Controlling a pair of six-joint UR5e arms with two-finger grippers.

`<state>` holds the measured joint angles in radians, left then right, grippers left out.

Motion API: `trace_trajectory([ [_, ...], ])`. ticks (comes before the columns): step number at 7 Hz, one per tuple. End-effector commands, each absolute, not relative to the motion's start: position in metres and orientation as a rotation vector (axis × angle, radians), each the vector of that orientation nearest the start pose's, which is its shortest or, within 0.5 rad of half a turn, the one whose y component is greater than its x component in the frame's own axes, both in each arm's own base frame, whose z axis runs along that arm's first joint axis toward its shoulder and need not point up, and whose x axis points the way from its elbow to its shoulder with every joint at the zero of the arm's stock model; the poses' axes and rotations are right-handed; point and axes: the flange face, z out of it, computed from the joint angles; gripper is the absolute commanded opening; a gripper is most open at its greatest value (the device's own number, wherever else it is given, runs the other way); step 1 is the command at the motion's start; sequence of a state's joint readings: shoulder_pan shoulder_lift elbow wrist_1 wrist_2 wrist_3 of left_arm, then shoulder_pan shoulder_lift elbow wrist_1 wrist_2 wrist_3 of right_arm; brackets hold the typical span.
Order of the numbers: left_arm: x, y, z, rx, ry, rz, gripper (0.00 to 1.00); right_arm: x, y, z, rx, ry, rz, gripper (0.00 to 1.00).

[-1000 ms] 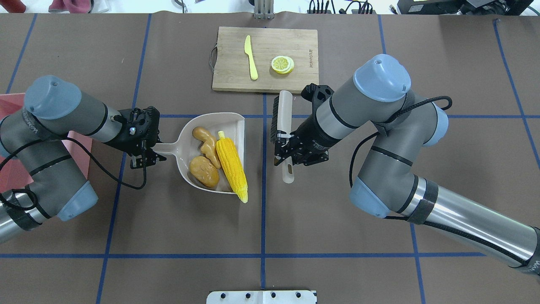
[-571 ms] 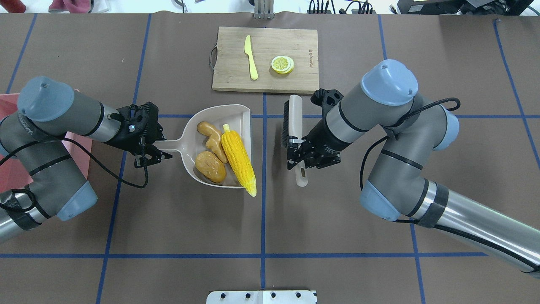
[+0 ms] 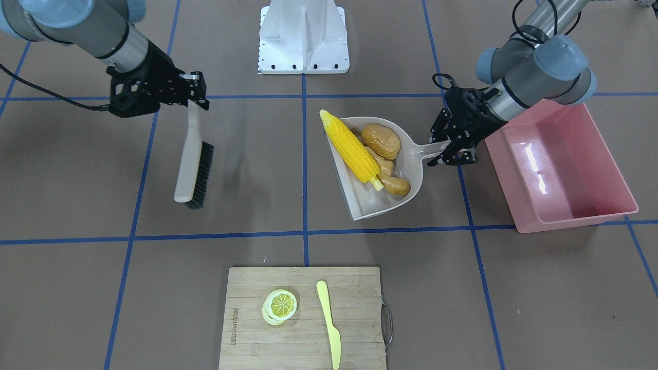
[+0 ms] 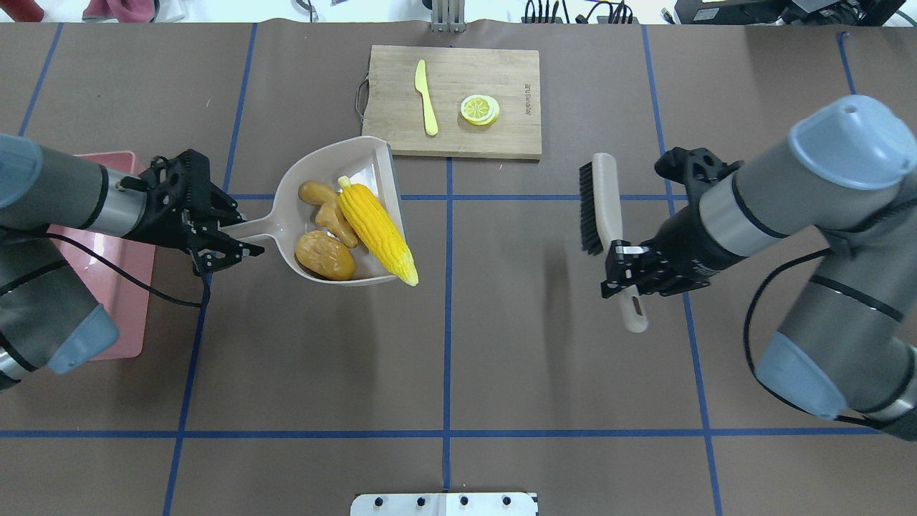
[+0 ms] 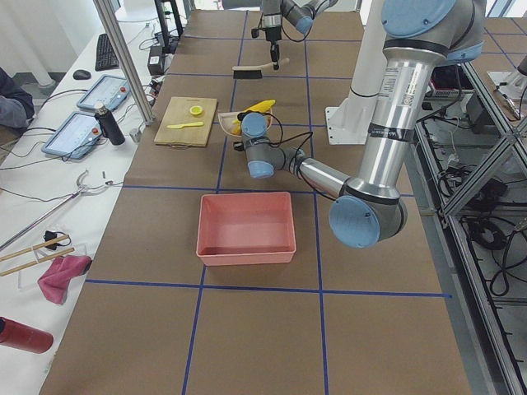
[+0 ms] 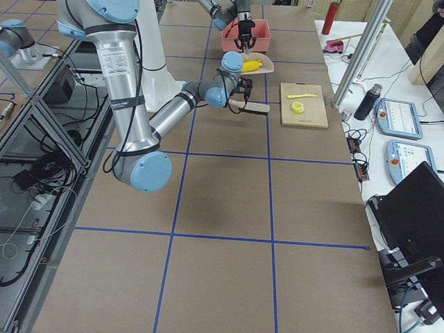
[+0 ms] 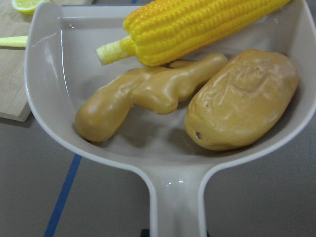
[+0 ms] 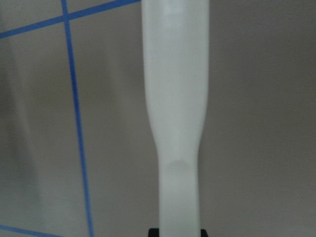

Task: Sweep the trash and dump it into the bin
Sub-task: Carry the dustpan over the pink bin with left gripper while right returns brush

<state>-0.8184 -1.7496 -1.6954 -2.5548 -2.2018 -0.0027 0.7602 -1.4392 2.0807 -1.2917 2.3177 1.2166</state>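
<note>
**Brown table: one loaded dustpan, one pink bin**

Brown covering crossed by blue tape lines lay over the table point(image 4: 501, 358). The left gripper point(image 4: 240, 247) was clenched on the handle of one beige plastic dustpan point(image 4: 362, 161), whose scoop stretched out ahead of the fingers. Three pieces of toy trash lay in the scoop. One bumpy yellow corn cob point(image 4: 376, 229) lay farthest from that gripper, its pointed tip poking past the open lip. One knobbly tan ginger root point(image 4: 329, 211) touched the cob, and one rounded golden-brown potato lump point(image 4: 326, 254) sat nearest the handle. Whether the scoop touched the table was hard to make out.

One glossy pink bin point(image 3: 560, 174), rectangular with sloped walls, stood just behind the left gripper on its wrist side. From overhead the arm hid most of it.

The right gripper point(image 4: 622, 272), well apart from the dustpan, was clamped on the pale handle of one brush point(image 4: 602, 193). The black bristles sat ahead of its fingers. Its wrist camera showed only the smooth handle.

One wooden cutting board point(image 4: 458, 136) lay beyond both grippers, carrying one pale yellow knife point(image 4: 428, 97) and one lemon slice point(image 4: 480, 110).
</note>
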Motion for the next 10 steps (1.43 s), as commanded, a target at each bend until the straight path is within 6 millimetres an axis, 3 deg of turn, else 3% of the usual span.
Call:
trace_trajectory([
  [1,0.240,-0.443,0.413,0.957,1.007,0.828,0.00,-0.205,-0.353,0.420,-0.050,-0.954,-0.082,0.00],
  [2,0.195,-0.431,0.428,0.919,1.027,0.752,0.00,-0.172,-0.337,0.460,-0.046,-0.904,-0.129,0.00],
  [3,0.146,-0.422,0.443,0.895,1.031,0.673,0.00,-0.172,-0.336,0.494,-0.067,-0.861,-0.154,0.00],
  [4,0.107,-0.415,0.459,0.871,1.020,0.610,0.00,-0.184,-0.350,0.514,-0.093,-0.844,-0.143,0.00],
  [5,0.083,-0.404,0.475,0.850,1.009,0.546,0.00,-0.192,-0.360,0.529,-0.117,-0.830,-0.127,0.00],
  [6,0.052,-0.390,0.498,0.811,0.995,0.449,0.00,-0.200,-0.369,0.532,-0.135,-0.824,-0.097,0.00],
  [8,0.001,-0.350,0.535,0.741,0.999,0.358,0.00,-0.223,-0.363,0.542,-0.160,-0.784,-0.103,0.00],
  [10,-0.009,-0.314,0.584,0.652,0.939,0.408,0.00,-0.242,-0.371,0.548,-0.150,-0.760,-0.112,0.00],
])
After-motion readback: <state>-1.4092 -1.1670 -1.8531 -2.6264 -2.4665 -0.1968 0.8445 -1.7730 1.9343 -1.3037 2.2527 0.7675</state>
